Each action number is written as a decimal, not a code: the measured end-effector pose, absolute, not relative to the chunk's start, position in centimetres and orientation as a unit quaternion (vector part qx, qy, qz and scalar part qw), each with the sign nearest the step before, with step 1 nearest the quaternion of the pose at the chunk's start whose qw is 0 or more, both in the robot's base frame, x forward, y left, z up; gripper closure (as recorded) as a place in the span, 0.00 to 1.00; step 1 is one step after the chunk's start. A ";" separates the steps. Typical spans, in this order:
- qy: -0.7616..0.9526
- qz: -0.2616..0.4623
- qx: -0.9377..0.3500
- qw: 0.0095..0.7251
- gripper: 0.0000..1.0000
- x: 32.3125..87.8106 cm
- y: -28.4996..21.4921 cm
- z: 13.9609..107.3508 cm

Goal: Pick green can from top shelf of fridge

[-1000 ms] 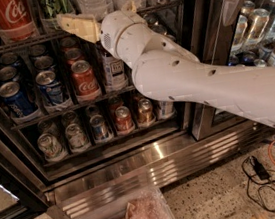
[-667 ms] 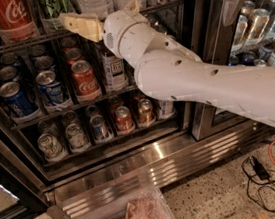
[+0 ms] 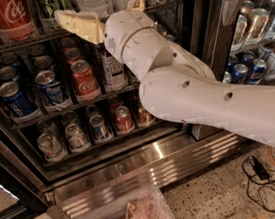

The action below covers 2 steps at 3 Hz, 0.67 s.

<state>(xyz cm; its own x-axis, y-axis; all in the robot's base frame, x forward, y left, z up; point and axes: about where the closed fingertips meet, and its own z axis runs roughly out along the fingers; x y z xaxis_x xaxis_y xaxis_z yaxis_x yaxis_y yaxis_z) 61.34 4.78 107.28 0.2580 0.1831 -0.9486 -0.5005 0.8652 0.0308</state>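
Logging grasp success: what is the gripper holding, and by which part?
Nothing: the gripper hangs open before the top shelf, its fingers not closed on the green can.

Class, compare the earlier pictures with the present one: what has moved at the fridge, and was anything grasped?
The beige two-finger gripper has crept slightly upward at the dark wire top shelf, one fingertip just below the tall slim green can. It is open and holds nothing. The green can, the large red Coca-Cola can and the small cans on lower racks have not moved.
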 end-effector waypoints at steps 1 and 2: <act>0.540 0.227 -0.155 0.796 0.00 57.0 5.1 108.5; 0.540 0.227 -0.155 0.796 0.00 57.0 5.1 108.5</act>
